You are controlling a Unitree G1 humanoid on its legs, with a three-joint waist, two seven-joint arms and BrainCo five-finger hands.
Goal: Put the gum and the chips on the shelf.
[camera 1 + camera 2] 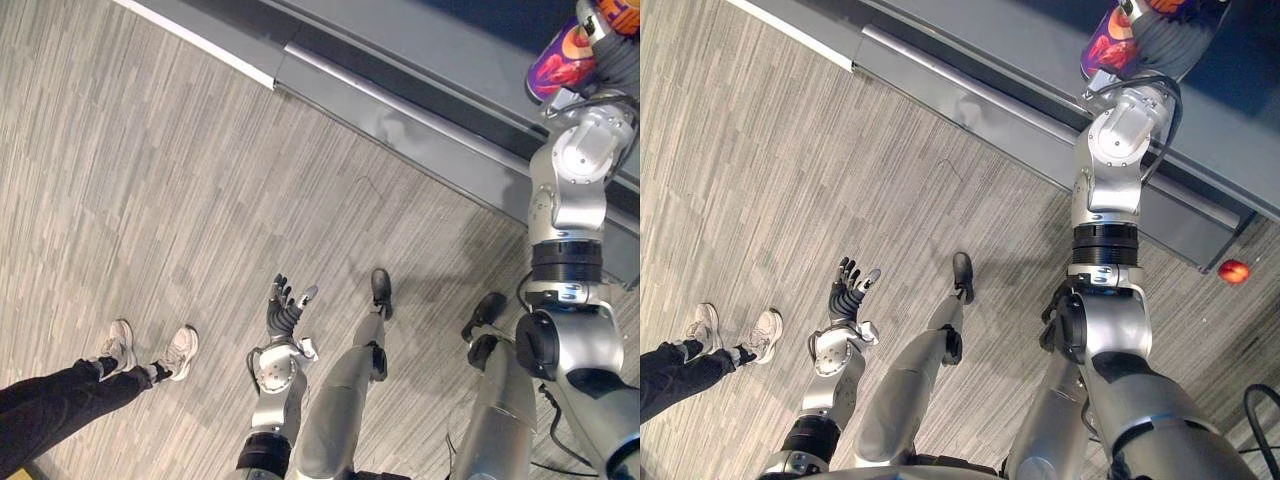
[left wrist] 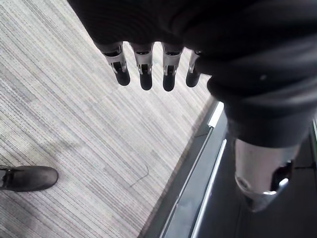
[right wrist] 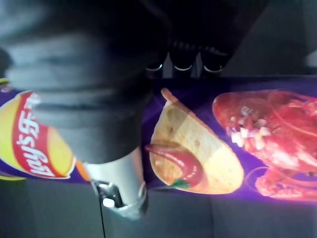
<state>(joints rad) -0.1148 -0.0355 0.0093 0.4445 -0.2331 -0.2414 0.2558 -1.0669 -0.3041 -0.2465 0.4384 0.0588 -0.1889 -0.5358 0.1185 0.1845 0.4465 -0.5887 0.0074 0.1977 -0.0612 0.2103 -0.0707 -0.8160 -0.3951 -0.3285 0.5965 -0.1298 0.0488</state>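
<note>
Purple glossy chips pack [image 3: 198, 148] is gripped at the grey shelf [image 1: 420, 50] by the right hand [image 3: 116, 178], fingers curled round it. Judged light, crushable, slippery; best held mid-body. Left hand [image 1: 285, 305] is relaxed, empty.

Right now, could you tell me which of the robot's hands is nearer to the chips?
Right. The right hand grips the chips at the shelf; the left hand hangs open above the floor, well away from them.
</note>
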